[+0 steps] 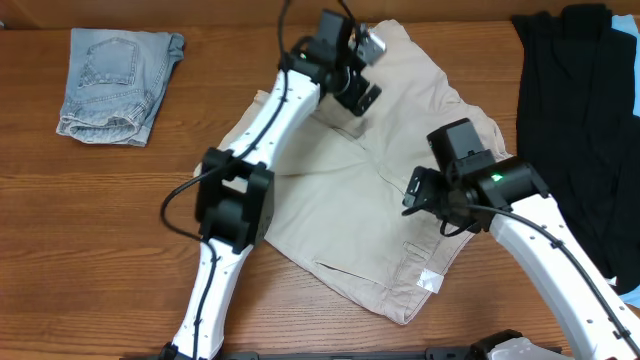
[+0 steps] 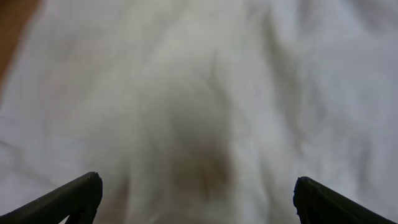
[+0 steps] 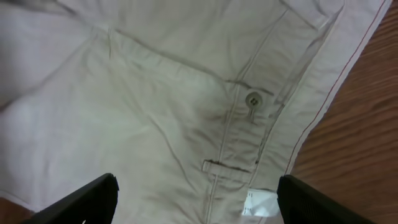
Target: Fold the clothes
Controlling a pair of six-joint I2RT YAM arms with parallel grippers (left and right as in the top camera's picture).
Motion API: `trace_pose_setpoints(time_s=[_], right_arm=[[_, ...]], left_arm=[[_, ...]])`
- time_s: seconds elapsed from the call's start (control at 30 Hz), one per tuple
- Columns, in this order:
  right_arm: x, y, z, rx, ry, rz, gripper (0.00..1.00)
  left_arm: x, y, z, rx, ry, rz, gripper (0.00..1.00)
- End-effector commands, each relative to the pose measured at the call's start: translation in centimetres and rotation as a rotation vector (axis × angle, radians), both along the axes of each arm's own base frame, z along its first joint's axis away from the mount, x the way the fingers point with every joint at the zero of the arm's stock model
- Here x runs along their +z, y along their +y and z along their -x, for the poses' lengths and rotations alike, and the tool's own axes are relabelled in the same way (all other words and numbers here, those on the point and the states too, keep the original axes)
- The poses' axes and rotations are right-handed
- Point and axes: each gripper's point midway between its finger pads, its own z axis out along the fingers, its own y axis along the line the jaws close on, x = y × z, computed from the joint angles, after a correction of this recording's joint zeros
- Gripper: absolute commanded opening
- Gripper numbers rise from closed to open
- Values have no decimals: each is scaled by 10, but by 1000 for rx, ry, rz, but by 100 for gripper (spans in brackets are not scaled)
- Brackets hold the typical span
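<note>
The beige shorts (image 1: 350,190) lie spread on the wooden table, waistband toward the front right, with a small white label (image 1: 430,282) at its edge. My left gripper (image 1: 360,95) is open low over the far part of the shorts; its wrist view shows blurred beige cloth (image 2: 199,93) between the spread fingers (image 2: 198,193). My right gripper (image 1: 440,215) is open above the waistband side; its wrist view (image 3: 198,193) shows a pocket seam, a button (image 3: 252,99), a belt loop and the white label (image 3: 260,204). Neither gripper holds anything.
Folded light-blue denim shorts (image 1: 118,82) lie at the far left. Black garments (image 1: 580,120) lie along the right side. Bare wooden table (image 1: 90,240) shows at the front left and beside the waistband (image 3: 360,143).
</note>
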Motion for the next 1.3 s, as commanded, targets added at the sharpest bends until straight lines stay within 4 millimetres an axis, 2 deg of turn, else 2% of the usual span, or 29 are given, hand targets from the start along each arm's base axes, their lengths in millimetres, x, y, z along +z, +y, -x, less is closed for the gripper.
trace_pose_setpoints(time_s=[0.0, 0.13, 0.33, 0.6, 0.7, 0.8, 0.83, 0.93, 1.1, 1.27], right_arm=[[7, -16, -11, -50, -37, 21, 86], [7, -21, -12, -66, -37, 21, 87], [7, -20, -13, -67, -40, 20, 87], [7, -20, -13, -66, -44, 19, 88], [7, -20, -13, -66, -44, 19, 88], [7, -20, -15, -66, -50, 18, 88], [8, -19, -16, -66, -55, 16, 90], [8, -19, -18, -67, -61, 14, 90], [7, -16, -28, -46, -92, 11, 91], [3, -10, -50, -20, -148, 8, 91]], left_arm=[[-27, -5, 1, -40, -3, -54, 100], [-37, -2, 0, -44, -3, -76, 100], [-74, 23, 1, 14, 30, -218, 100], [-83, 63, -7, 201, 67, -278, 100], [-87, 87, -6, 294, 131, -268, 100], [-93, 121, -4, 422, 209, -256, 100], [-95, 140, -5, 499, 245, -243, 100], [-98, 172, -2, 622, 309, -227, 100], [-105, 225, 20, 813, 469, -223, 100], [-107, 240, 52, 840, 635, -221, 100]])
